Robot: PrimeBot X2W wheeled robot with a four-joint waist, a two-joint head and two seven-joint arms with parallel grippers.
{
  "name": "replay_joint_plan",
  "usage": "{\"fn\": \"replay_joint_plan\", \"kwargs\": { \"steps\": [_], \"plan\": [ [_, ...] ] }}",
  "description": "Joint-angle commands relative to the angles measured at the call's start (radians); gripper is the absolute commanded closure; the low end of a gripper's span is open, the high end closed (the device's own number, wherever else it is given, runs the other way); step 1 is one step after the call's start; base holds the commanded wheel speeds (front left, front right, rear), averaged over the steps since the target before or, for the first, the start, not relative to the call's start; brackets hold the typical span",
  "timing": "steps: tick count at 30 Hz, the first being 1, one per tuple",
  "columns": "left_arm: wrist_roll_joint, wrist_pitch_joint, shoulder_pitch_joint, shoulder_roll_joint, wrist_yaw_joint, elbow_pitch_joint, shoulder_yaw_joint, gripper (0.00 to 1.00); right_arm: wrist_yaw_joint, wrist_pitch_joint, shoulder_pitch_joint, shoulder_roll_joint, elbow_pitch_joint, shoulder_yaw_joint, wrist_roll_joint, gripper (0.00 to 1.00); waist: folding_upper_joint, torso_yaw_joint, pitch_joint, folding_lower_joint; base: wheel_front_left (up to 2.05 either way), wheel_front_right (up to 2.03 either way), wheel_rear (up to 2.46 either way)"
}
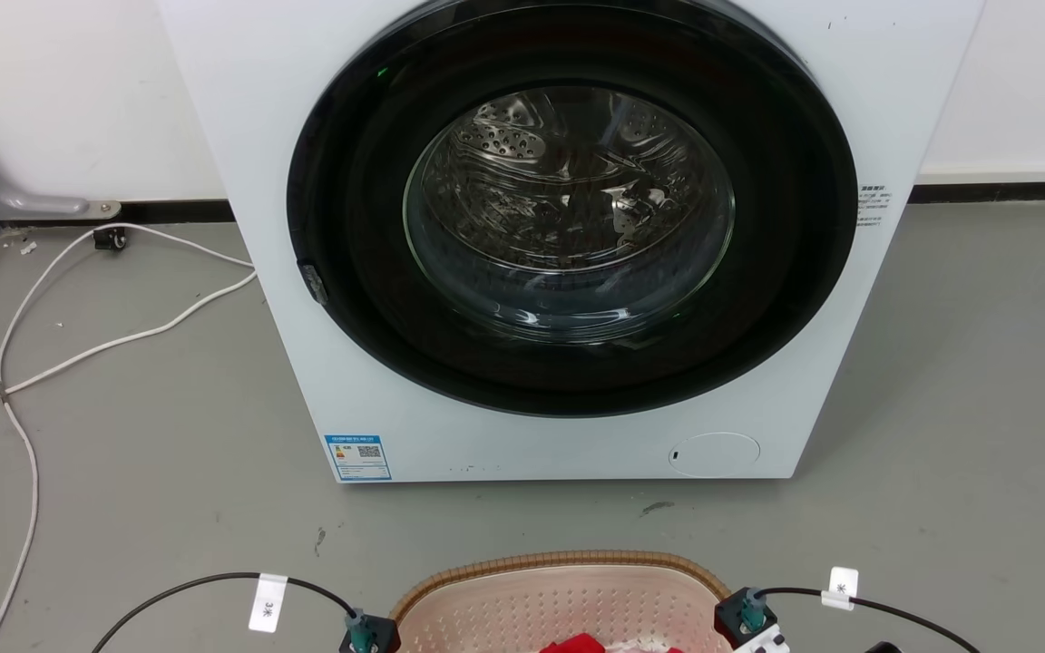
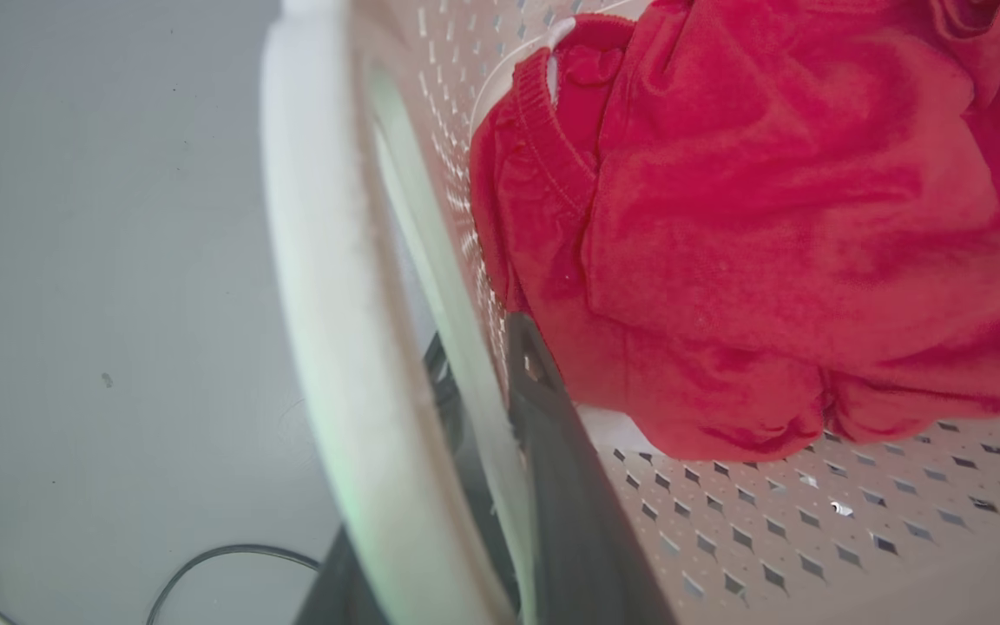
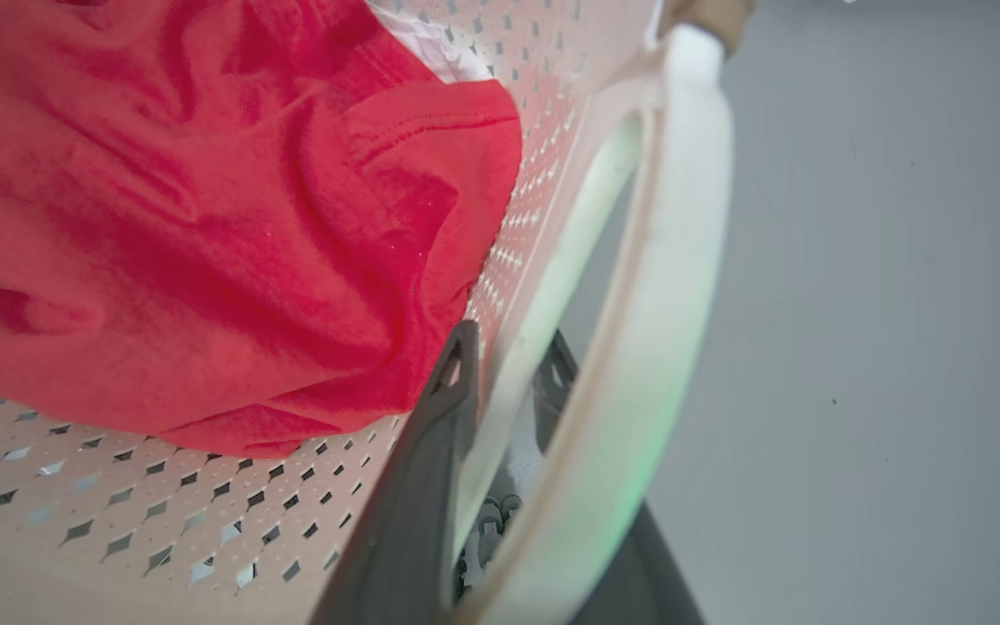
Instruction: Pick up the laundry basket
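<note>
Okay, so the washing machine (image 1: 568, 227) hogs the head view, and the laundry basket (image 1: 568, 557) is just in front of it, down by the robot, with only its far end in the picture. There's a heap of red clothes (image 2: 769, 217) inside.

As for progress, I'd say the grab is done. The left gripper (image 2: 483, 365) has one finger inside the basket and one outside, tucked behind the white handle (image 2: 318, 260), and it looks clamped on the side wall. The right gripper (image 3: 509, 347) is doing the same thing on the opposite wall by the other handle (image 3: 674, 260). What's left is the actual lift.

Hard to call:
- I can't tell whether the basket's bottom is touching the floor (image 1: 967, 381), since it's out of frame.
- The outer fingers are mostly hidden behind the handles.
- The near half of the basket is cut off.
</note>
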Motion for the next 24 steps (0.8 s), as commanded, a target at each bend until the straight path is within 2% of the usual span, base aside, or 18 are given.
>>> {"fn": "replay_joint_plan", "kwargs": {
  "steps": [1,24],
  "plan": [
    [-0.005,-0.013,-0.024,-0.019,-0.012,-0.016,-0.011,1.00,0.014,-0.005,-0.001,0.020,-0.009,0.021,0.004,1.00,0.0000,0.000,0.001,0.0000,0.00,0.00,0.00],
    [-0.073,-0.032,-0.040,-0.015,-0.012,-0.005,-0.082,1.00,0.014,-0.018,-0.012,0.023,0.011,0.096,0.081,1.00,0.0000,0.003,0.002,0.0000,0.00,0.00,0.00]
  ]
}}
